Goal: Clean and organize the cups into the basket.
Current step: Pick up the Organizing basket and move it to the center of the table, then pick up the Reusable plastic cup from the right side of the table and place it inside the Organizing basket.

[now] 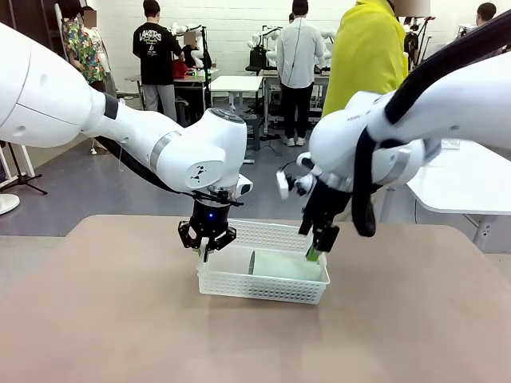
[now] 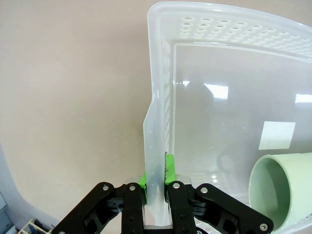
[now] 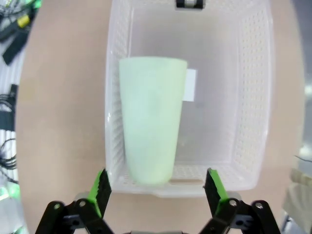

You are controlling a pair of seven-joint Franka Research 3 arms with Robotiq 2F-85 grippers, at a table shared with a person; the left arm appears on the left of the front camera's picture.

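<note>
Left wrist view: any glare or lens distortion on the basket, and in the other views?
Left wrist view: bright light patches reflect off the basket floor, and its rim bows. Right wrist view: mint green cup blurred, evenly lit.

Little legible text anywhere. Black T-shirt (image 1: 156, 44) on a person at 11 o'clock in the front view has white back print, reading "LAKERS". White label (image 3: 191, 84) on basket (image 3: 253, 97) floor, 1 o'clock in the right wrist view, looks blank.

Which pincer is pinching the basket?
The left pincer: its pads are shut on the white basket's end wall. The right pincer hangs open by the green cup, holding nothing.
</note>
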